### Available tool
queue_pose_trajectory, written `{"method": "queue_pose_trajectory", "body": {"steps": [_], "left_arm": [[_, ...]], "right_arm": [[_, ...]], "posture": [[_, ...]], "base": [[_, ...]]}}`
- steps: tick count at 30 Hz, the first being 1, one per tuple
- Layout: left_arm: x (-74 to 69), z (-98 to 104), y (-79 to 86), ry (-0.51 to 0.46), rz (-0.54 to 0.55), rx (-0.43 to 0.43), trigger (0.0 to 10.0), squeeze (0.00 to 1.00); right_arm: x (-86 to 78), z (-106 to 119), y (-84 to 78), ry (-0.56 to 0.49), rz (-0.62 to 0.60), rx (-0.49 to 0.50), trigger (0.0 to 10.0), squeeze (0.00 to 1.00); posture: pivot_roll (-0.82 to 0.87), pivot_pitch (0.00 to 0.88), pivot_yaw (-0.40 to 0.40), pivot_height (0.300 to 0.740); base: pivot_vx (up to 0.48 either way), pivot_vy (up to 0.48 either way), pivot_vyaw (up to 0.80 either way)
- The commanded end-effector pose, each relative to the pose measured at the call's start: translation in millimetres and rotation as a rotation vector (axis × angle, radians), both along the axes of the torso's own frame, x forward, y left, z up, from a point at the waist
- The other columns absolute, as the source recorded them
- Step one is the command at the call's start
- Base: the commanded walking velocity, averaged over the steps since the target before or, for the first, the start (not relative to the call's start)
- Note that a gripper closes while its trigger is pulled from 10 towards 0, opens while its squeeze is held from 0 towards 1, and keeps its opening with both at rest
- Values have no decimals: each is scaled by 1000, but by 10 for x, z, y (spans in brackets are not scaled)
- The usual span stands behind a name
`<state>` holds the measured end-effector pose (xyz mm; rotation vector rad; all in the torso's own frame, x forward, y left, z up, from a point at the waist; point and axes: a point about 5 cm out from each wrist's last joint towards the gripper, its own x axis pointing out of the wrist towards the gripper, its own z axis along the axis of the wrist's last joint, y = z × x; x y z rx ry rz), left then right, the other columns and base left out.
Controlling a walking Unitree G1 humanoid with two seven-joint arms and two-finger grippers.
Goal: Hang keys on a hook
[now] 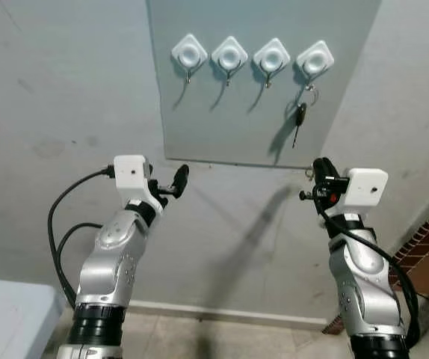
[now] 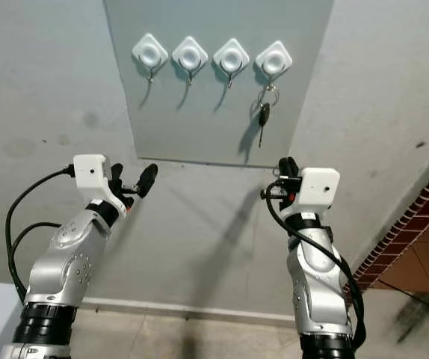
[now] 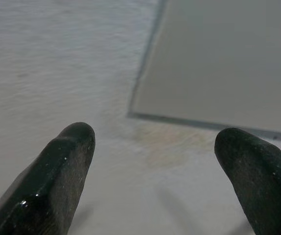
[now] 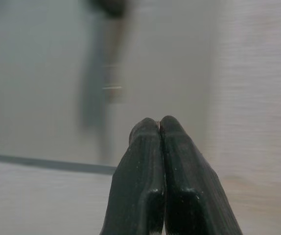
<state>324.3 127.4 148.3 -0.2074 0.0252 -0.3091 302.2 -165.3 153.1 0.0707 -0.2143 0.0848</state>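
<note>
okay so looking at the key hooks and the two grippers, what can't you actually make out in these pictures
- Key: badly blurred in the right wrist view, out of focus beyond the shut right gripper; its teeth cannot be read.
- Key ring on the fourth hook: too small in the eye views to see how it sits on the prong.
- Grey board: cut off by the frame edge in the left wrist view, past the open left gripper.

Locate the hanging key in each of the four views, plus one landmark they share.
Left eye view: key hangs from the rightmost of four white hooks, upper right on the grey panel.
Right eye view: key under the same rightmost hook, right of centre.
Left wrist view: not in it.
Right wrist view: a blurred dark shape at the top, probably the key.
Shared landmark: the grey panel's lower edge.
</note>
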Motion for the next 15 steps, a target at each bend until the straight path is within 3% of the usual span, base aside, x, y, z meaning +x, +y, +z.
{"method": "queue_pose_trajectory", "body": {"steps": [1,4,15], "left_arm": [[-12,56,3,-28,-19,37,10000,0],[-37,131,-150,-76,-105,86,10000,0],[-130,269,-497,-137,-271,87,10000,0]], "right_arm": [[17,40,96,-7,56,3,10000,0],[28,36,112,2,104,-32,10000,0],[40,93,248,-9,247,-54,10000,0]], "posture": [[-10,0,-2,740],[-11,0,-3,740],[-14,0,-3,740]], "base": [[0,0,0],[0,0,0],[0,0,0]]}}
